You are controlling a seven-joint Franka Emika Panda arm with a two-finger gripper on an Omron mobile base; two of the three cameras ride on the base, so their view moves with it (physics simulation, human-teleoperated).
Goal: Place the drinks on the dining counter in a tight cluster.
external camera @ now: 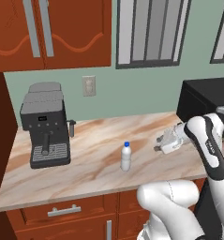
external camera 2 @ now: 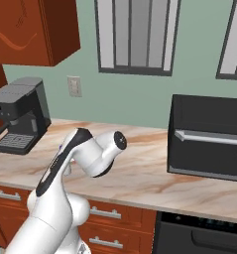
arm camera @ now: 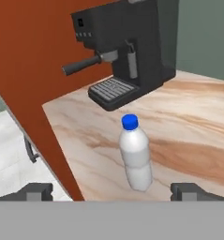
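The task looks to be at its very beginning; the white bottle [external camera: 126, 156] with the blue cap stands upright on the marble counter [external camera: 85, 173] with red-brown drawers, about the middle of it and nearer to the front edge than to the wall; this is not the dining counter, so this drink is not yet delivered. Toward the left end of the same counter stands a black coffee machine [external camera: 45, 124], well apart from the bottle; toward the right end stands a black oven-like box [external camera 2: 207, 137].

The end effector [external camera: 159, 144] is held out over the counter, to the right of the bottle and aimed at it; its jaws stand fully wide and hold nothing; in the hand view the two tips [arm camera: 34, 191] are far apart, with the bottle [arm camera: 136, 154] between their lines but ahead of them, not touched.

In my judgement nothing is done so far; what is left is to reach this bottle, close on it, carry it to the dining counter, then do the same for the other drinks and set them close together.
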